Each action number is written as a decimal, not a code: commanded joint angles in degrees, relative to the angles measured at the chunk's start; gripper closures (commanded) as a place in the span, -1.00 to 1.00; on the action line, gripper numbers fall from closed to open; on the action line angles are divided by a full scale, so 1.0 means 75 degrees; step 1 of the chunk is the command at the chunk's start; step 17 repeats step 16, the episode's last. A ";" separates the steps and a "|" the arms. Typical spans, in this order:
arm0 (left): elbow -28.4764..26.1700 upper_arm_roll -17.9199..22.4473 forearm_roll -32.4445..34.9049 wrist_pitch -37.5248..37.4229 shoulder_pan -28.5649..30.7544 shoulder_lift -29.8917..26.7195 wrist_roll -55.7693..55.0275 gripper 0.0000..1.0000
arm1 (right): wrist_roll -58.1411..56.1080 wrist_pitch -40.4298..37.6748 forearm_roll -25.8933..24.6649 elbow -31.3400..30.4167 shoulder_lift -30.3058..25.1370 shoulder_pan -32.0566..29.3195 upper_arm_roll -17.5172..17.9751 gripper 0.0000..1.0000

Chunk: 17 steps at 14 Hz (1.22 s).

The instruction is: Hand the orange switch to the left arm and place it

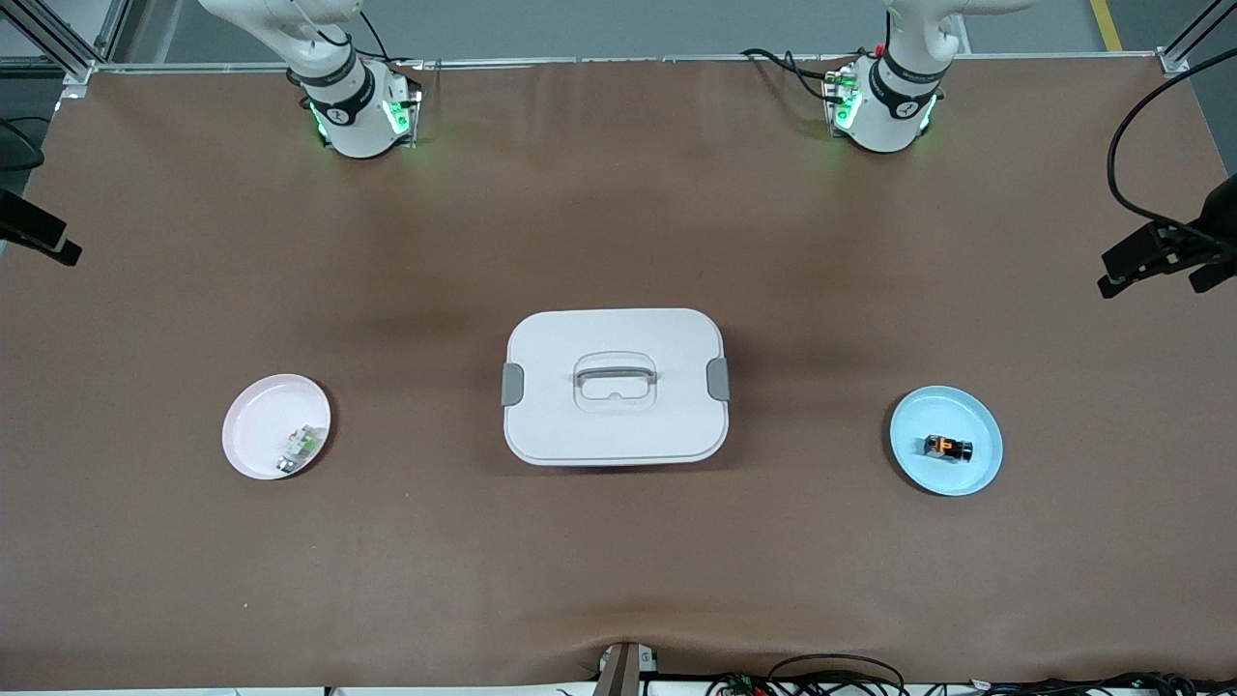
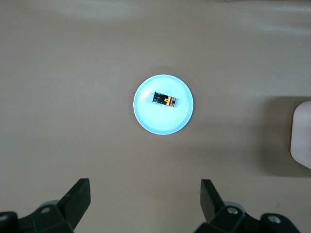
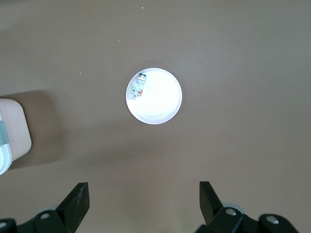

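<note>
The orange switch (image 1: 947,448) lies on its side on a light blue plate (image 1: 918,425) toward the left arm's end of the table. It also shows in the left wrist view (image 2: 164,99), on the blue plate (image 2: 146,114). My left gripper (image 2: 145,196) is open and empty, high above the table, with the plate and switch in its view below. My right gripper (image 3: 144,199) is open and empty, high above the pink plate (image 3: 163,104). The white box (image 1: 616,386) stands at the table's middle between the two plates. Both grippers show in the front view.
A pink plate (image 1: 256,425) toward the right arm's end holds a small white-and-green component (image 1: 301,449), also in the right wrist view (image 3: 139,85). Box corners show in both wrist views (image 2: 302,133) (image 3: 12,133). My black grippers hang at both table ends.
</note>
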 commanded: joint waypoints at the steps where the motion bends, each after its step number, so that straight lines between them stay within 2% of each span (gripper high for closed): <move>1: 0.0218 0.0022 -0.0061 -0.0238 -0.0062 0.0097 0.0063 -1.00 | -0.0062 -0.0097 -0.0120 0.0094 -0.0017 0.0064 -0.0020 -1.00; 17: 0.0218 0.0010 -0.0120 -0.0343 -0.0016 0.0121 0.0157 -1.00 | -0.0074 -0.0085 -0.0120 0.0094 -0.0017 0.0064 -0.0032 -1.00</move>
